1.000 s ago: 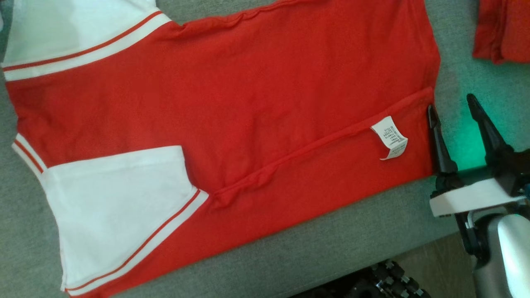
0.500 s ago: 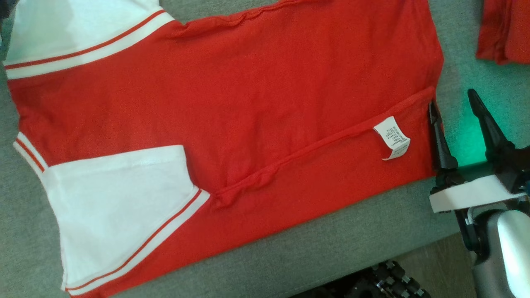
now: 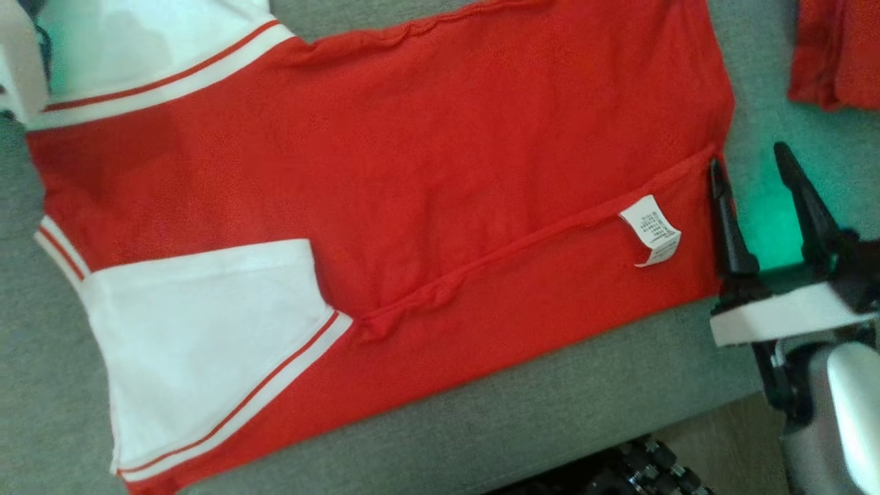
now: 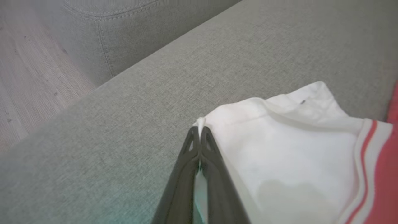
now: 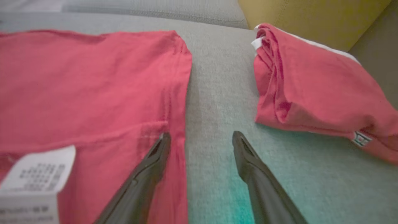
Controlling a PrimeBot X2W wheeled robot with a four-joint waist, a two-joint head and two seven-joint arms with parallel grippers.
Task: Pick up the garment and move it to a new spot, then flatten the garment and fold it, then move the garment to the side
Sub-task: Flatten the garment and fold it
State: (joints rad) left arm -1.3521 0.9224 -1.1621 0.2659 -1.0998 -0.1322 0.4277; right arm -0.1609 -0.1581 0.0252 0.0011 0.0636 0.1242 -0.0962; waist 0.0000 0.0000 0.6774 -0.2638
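The garment (image 3: 412,172) is a red shirt with white sleeves, spread flat on the grey sofa seat (image 3: 522,412). A white care label (image 3: 650,230) shows near its right hem. In the left wrist view my left gripper (image 4: 199,129) is shut on the edge of a white sleeve (image 4: 279,149), and a tip of white cloth pokes out past the fingertips. My right gripper (image 3: 749,168) stands open at the right hem. In the right wrist view the right gripper (image 5: 201,137) has one finger (image 5: 155,158) over the red hem (image 5: 177,93) and the other finger over bare cushion.
A second, folded red garment (image 5: 311,90) lies to the right, against a yellow cushion (image 5: 311,15). The seat's front edge drops to a wooden floor (image 3: 722,433), where the robot's dark base (image 3: 639,467) shows. More floor (image 4: 28,77) lies beyond the sofa's left end.
My left gripper has shut on the white sleeve's edge, and its pale housing has come into the head view's top left corner. The right gripper has stayed open at the hem.
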